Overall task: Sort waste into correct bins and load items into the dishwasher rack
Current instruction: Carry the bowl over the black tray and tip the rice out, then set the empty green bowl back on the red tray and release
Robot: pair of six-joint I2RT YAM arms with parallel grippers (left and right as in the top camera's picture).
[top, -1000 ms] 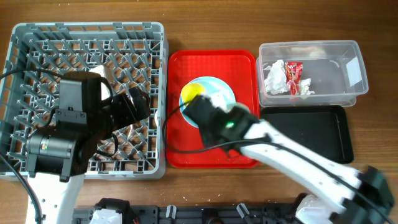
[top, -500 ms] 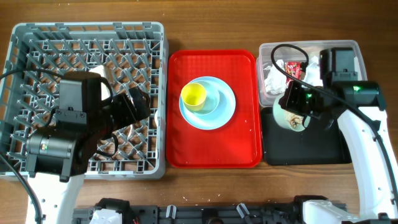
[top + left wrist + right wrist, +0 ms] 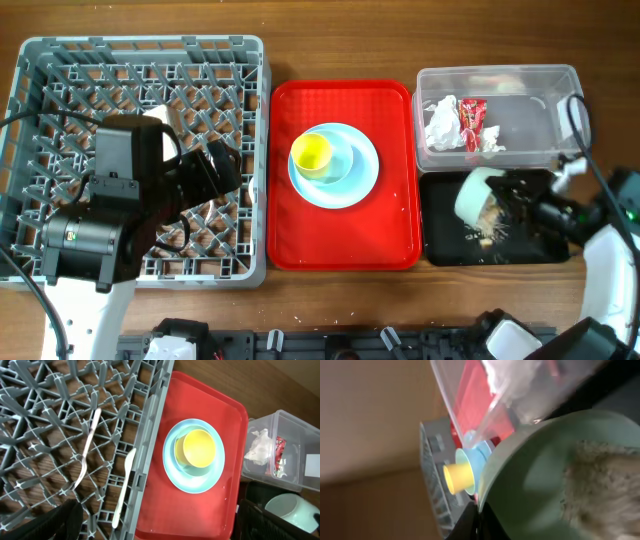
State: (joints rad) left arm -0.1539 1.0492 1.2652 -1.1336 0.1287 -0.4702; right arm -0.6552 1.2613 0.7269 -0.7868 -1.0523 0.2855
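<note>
Gripping the pale green bowl (image 3: 477,193) by its rim, the right gripper (image 3: 515,198) holds it tipped over the black tray (image 3: 540,240) — rice-like scraps (image 3: 487,234) lie just below. Over the grey rack (image 3: 140,50) the left gripper (image 3: 222,168) gapes wide — wooden table (image 3: 340,30) underneath.

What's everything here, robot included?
rack: one, grey, left
cutlery: two, white, in rack
tray: one, red, centre
plate: one, blue, on tray
blue bowl: one, blue, on plate
cup: one, yellow, in blue bowl
tub: one, clear, right
napkin: one, white, in tub
wrapper: one, red, in tub
bin: one, black, beside tub
scraps: scattered, beige, in bin
green bowl: one, green, tipped over bin
left gripper: one, black, over rack
right gripper: one, black, gripping green bowl
</note>
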